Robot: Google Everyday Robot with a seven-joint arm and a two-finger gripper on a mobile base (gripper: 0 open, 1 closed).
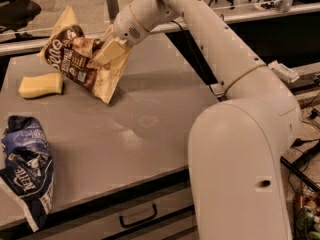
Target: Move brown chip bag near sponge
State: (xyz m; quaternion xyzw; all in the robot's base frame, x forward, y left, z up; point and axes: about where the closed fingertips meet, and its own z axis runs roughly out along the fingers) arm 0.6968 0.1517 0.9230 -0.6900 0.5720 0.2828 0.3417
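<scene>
The brown chip bag [80, 56] has a dark brown middle with white lettering and pale yellow ends. It hangs tilted above the back left of the grey table [150, 129]. My gripper [102, 54] is opening at the bag's middle and letting it go, with the bag's lower yellow end pointing down close to the tabletop. The sponge [41, 85], a pale yellow foam block, lies flat on the table just left of and below the bag, a short gap apart.
A dark blue and white bag [27, 166] lies crumpled at the table's front left corner. A drawer with a handle [137, 216] runs under the front edge. My white arm reaches in from the right over the table.
</scene>
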